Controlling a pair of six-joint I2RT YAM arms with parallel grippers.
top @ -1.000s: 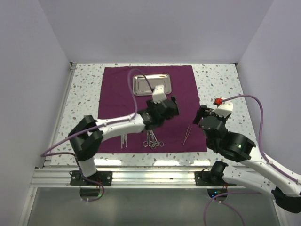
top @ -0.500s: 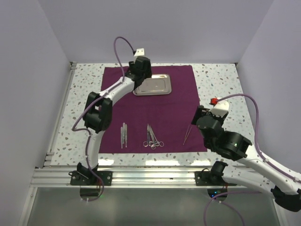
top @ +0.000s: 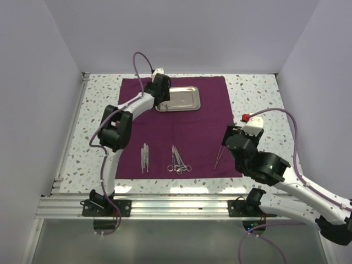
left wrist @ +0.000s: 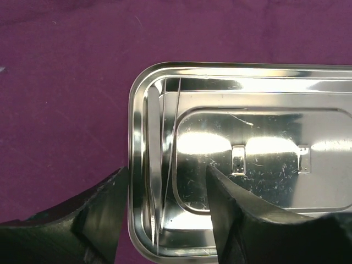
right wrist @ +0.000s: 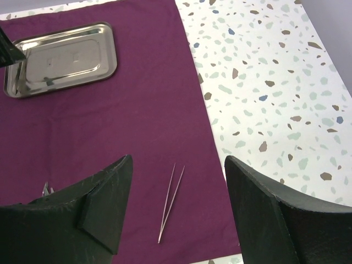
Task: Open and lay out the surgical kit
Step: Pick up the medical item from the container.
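The dark purple cloth (top: 209,110) lies spread flat on the table. The shiny steel tray (top: 181,99) sits at its far middle. My left gripper (top: 163,95) is open over the tray's left end. In the left wrist view (left wrist: 168,217) one finger (left wrist: 93,220) is over the cloth, the other (left wrist: 247,220) is over the tray (left wrist: 264,126), with thin silver instruments (left wrist: 155,181) lying in the tray's left channel between them. Silver tweezers (top: 218,157) lie near the cloth's right edge. My right gripper (top: 231,141) is open and empty above the tweezers (right wrist: 171,202).
Scissors-like forceps (top: 177,160) and slim silver instruments (top: 144,157) lie in a row near the cloth's front edge. Speckled tabletop (right wrist: 264,71) shows to the right of the cloth (right wrist: 137,110). White walls close in the left, back and right sides.
My left arm swung from the cloth's middle back to the tray's left end. My right gripper hardly moved.
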